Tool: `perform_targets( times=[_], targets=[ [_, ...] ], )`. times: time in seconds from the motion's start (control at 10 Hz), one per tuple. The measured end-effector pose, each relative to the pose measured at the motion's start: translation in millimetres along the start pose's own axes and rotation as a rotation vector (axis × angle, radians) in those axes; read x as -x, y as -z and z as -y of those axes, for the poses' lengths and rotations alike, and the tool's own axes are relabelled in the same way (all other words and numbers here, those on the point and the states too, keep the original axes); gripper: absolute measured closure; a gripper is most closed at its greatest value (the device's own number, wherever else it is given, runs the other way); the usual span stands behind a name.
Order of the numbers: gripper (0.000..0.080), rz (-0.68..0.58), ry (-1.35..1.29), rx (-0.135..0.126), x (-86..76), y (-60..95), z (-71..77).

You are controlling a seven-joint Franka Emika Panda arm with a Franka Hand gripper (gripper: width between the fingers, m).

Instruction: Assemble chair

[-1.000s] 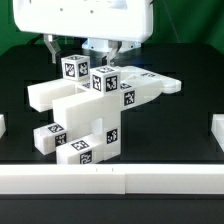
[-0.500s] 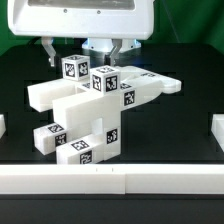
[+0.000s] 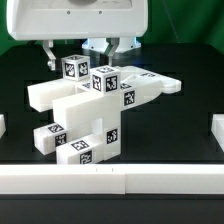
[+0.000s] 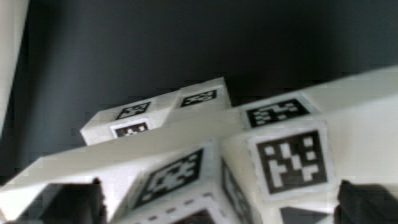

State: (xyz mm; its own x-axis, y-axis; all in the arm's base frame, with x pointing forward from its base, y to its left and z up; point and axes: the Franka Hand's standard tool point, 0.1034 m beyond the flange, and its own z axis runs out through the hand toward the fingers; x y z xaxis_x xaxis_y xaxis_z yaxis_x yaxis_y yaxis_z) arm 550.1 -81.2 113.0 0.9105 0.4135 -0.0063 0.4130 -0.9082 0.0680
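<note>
The chair (image 3: pixel 100 105) is a cluster of glossy white blocks with black-and-white tags, standing joined in the middle of the black table. Two tagged block tops (image 3: pixel 75 68) rise at its back, and bars stick out toward the front. My gripper (image 3: pixel 100 48) hangs just above the back blocks, open and holding nothing. In the wrist view the tagged blocks (image 4: pixel 267 140) fill the lower part of the frame, below the gripper (image 4: pixel 217 205). A dark fingertip (image 4: pixel 71 200) shows on each side of them, apart from the plastic.
A long white rail (image 3: pixel 110 180) runs along the table's front edge. Short white pieces stand at the exterior view's left edge (image 3: pixel 3 126) and right edge (image 3: pixel 216 130). Black table top (image 3: pixel 180 140) surrounds the chair.
The gripper has stayed above the chair's back blocks. The chair has not moved.
</note>
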Motion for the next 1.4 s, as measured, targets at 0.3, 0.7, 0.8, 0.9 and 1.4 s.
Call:
perform_targets(
  times=[0.3,0.7,0.8,0.9,1.4],
  targets=[
    [0.015,0.004,0.226,0.002,4.4,-0.7,-6.3],
    [0.0444,0.004,0.221,0.002,5.0,-0.9,-7.0],
    [0.0512,0.005,0.209,0.002,5.0,-0.9,-6.9],
    [0.0512,0.005,0.188,0.002,5.0,-1.0,-7.0],
    [0.0512,0.009,-0.23,-0.011,5.4,-1.1,-5.3]
  ],
)
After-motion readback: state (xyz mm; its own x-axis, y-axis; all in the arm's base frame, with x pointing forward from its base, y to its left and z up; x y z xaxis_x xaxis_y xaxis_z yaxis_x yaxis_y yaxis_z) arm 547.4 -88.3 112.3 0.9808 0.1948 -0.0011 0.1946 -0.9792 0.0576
